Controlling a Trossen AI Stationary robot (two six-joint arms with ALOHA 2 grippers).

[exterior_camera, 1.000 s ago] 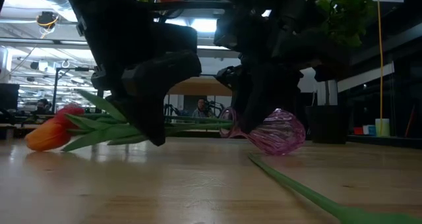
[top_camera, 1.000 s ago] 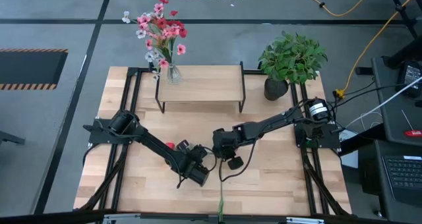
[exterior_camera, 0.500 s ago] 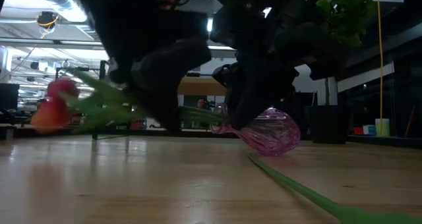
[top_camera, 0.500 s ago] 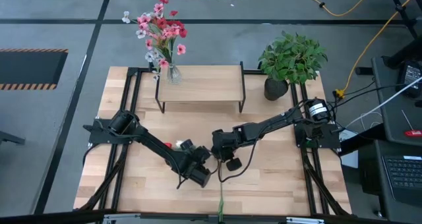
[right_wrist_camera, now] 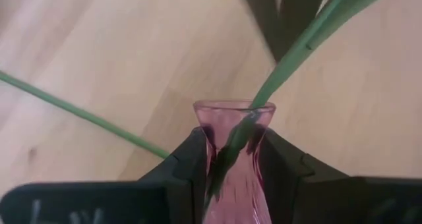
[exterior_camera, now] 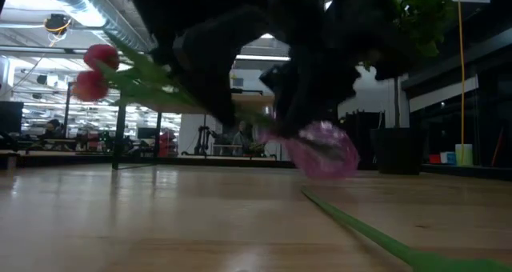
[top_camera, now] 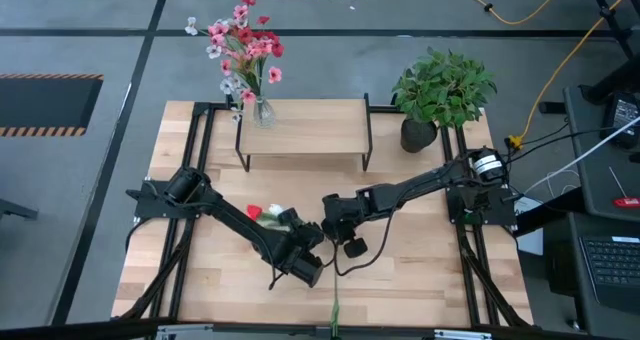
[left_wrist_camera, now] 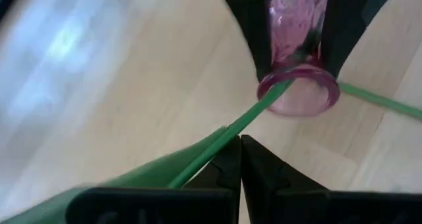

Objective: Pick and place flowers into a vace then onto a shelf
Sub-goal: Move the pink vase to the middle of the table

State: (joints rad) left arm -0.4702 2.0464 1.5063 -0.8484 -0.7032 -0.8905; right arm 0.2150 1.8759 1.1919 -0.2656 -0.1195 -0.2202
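The wooden worktop (top_camera: 200, 270) carries 1 shelf (top_camera: 305, 128), a light board on a thin black frame along the far edge. At the shelf's left end stands 1 clear vase (top_camera: 263, 111) with a bunch of pink, red and white flowers (top_camera: 240, 42). At the far right corner of the worktop sits 1 bushy green plant (top_camera: 443, 85) in a black pot.

Both arms meet near the middle of the worktop, toward the near edge. The right gripper (right_wrist_camera: 232, 159) is clamped on the neck of 1 pink glass vase (right_wrist_camera: 234, 178), held tilted off the surface. The left gripper (left_wrist_camera: 241, 159) has its jaws together on a thin green stem (left_wrist_camera: 254, 110), whose end sits in the pink vase's mouth. That stem carries long green leaves and 2 red-orange blooms (exterior_camera: 96, 70), raised above the worktop on the left side.

1 more green stem (exterior_camera: 360, 228) lies flat on the worktop near the near edge, just below the two grippers.

The left and right thirds of the worktop carry black frame rails and the arms' mounts; the strip between the shelf and the arms is bare wood.
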